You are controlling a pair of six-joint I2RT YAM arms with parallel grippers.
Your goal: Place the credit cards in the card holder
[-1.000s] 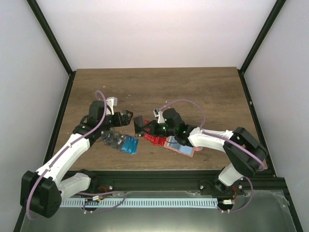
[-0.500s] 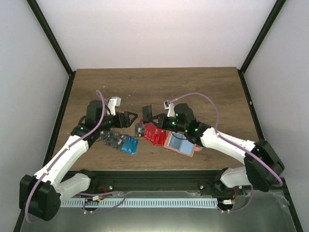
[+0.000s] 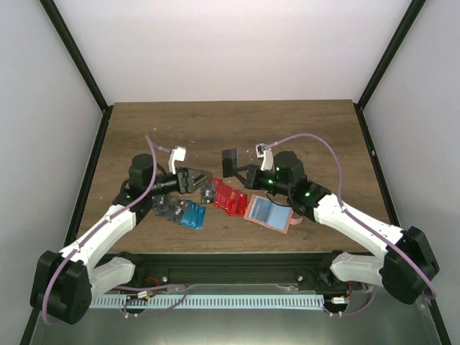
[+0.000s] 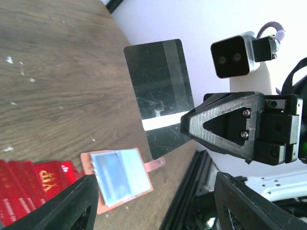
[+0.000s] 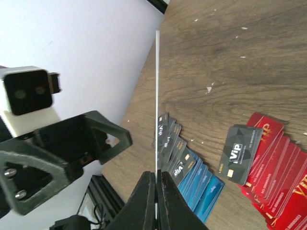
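A dark grey-black credit card [image 3: 230, 162] is held up off the table in my right gripper [image 3: 240, 173], which is shut on its edge. In the right wrist view the card [image 5: 157, 86] shows edge-on between the shut fingers [image 5: 164, 196]. My left gripper [image 3: 195, 178] faces it from the left, open and empty. The left wrist view shows the card's [image 4: 160, 96] striped back. The tan-pink card holder [image 3: 267, 213] lies open on the table, below the right arm. Red cards [image 3: 230, 199], blue cards [image 3: 192, 215] and dark cards [image 3: 165, 207] lie fanned out, with one dark card [image 3: 209, 191] on the red ones.
The wooden table [image 3: 230, 129] is walled on three sides by white panels with black frame posts. A black rail [image 3: 230, 262] runs along the near edge. The holder's clasp tab [image 4: 156, 164] points to the right.
My right gripper has risen and drawn back to the right with the dark card in it. My left gripper has swung toward the centre and its jaws have narrowed somewhat.
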